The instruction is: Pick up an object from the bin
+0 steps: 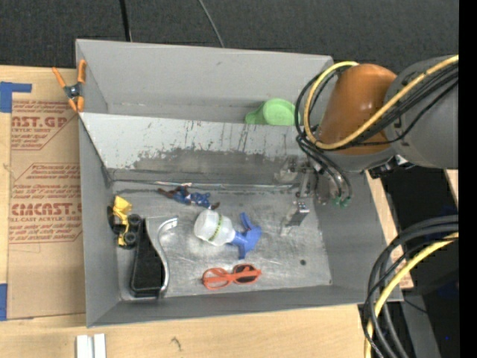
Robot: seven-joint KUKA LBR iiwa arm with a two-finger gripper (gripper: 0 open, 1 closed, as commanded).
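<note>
Camera view | hand [299, 212] at bin's [186, 73] right – bare floor beneath | grip cannot tell | blue piece [248, 238] nearest

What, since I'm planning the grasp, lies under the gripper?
Only bare bin floor shows around the gripper; the blue plastic piece lies apart from it. The floor directly beneath is bare.

gripper [299, 215] above bare bin [313, 263] floor | blue plastic piece [248, 237] nearest, view-left | white-green cap [211, 227] beyond it

Green ball [279, 112], orange sunglasses [231, 276], blue clip [248, 237] — grey bin [186, 73].
</note>
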